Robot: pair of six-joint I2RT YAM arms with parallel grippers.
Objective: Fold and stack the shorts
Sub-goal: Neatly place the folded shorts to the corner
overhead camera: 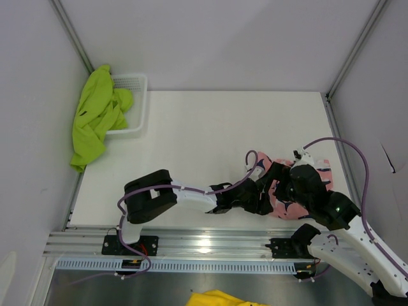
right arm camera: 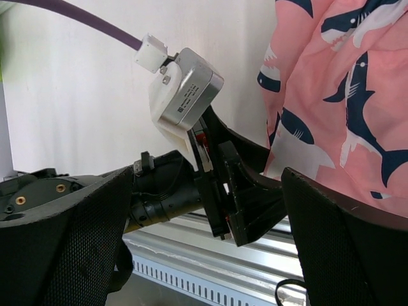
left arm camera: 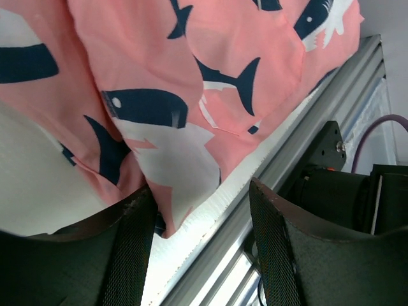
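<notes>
Where the left arm lies stretched along the near edge of the worktop (overhead camera: 210, 140), the left gripper (left arm camera: 201, 191) stands part open, its two dark fingers (left arm camera: 127, 255) apart and clamped on nothing. A corner of the pink shorts (left arm camera: 191, 76) hangs down into that gap and touches the inner face of the finger on the left of the wrist view; the other finger is clear of the cloth. The fabric, pink with navy-and-white sharks, lies rumpled right at the worktop's near edge, just beside the grey metal rail (left arm camera: 306, 127) that runs along it.

The right gripper (right arm camera: 207, 175) is spread wide and also holds nothing. Between its fingers shows the left arm's wrist, with a silver camera (right arm camera: 185, 95) and a purple cable (right arm camera: 83, 16) running from it. The pink shorts lie just beyond the right-hand finger in that view, apart from it.

From above, both arms meet over the pink shorts at the near right corner of the worktop, covering much of them.

Well apart, at the far left corner, the green shorts (overhead camera: 95, 118) are draped unfolded over the rim of a white basket (overhead camera: 137, 83), one end trailing down along the left edge.
</notes>
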